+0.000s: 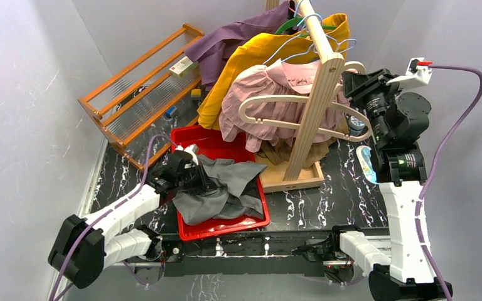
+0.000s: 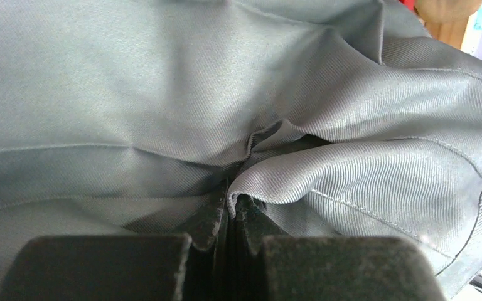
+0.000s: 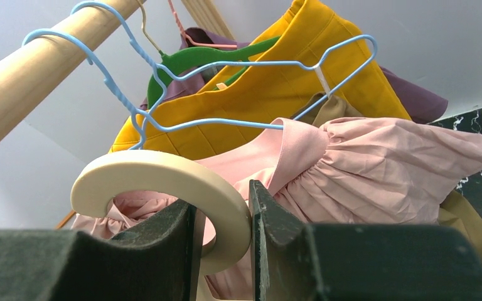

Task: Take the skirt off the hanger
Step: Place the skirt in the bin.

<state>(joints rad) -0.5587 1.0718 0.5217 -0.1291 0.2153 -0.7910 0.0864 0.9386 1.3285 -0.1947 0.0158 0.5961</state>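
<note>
Wooden rack is towering at the back of the table, crowded with yellow, purple and pink garments. In front of it the red bin is holding the grey skirt, heaped loose and well apart from the cream hanger. The right gripper is clamping that hanger's hook near the rail. The left gripper is pinching a skirt fold, jaws squeezed together on cloth. Best play, I'd say: releasing only with the fabric settling fully inside the bin.
</note>
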